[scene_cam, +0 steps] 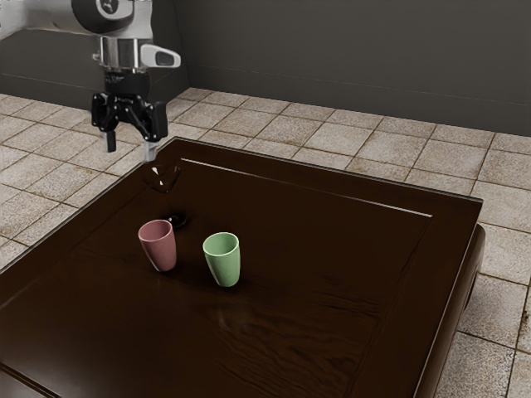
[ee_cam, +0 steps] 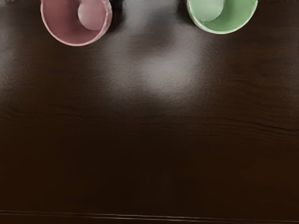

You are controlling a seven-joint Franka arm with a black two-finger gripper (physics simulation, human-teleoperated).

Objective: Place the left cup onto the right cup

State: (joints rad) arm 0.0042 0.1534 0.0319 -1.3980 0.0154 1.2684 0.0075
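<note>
Plainly, a dark wooden table (scene_cam: 332,274) stands on a beige tiled floor (scene_cam: 332,137), with a dark wall (scene_cam: 348,50) behind it. Two handleless cups stand upright on the glossy top, mouths up. In the exterior view the pink cup (scene_cam: 158,245) is the one on the left, and the green cup (scene_cam: 221,259) stands near it at about its 3 o'clock, with a gap between them. From the wrist camera both are seen from above, the pink cup (ee_cam: 76,21) and the green cup (ee_cam: 222,15) side by side and apart, with bare wood grain spreading away from them.

The pincer (scene_cam: 130,148) hangs above the table's far corner in the exterior view, pointing down, its two fingers spread wide and holding nothing. The pink cup lies at roughly its 5 o'clock, well apart from it and lower, resting on the table. The green cup sits farther off along much the same line. A clear stemmed glass stands between the pincer and the cups.
</note>
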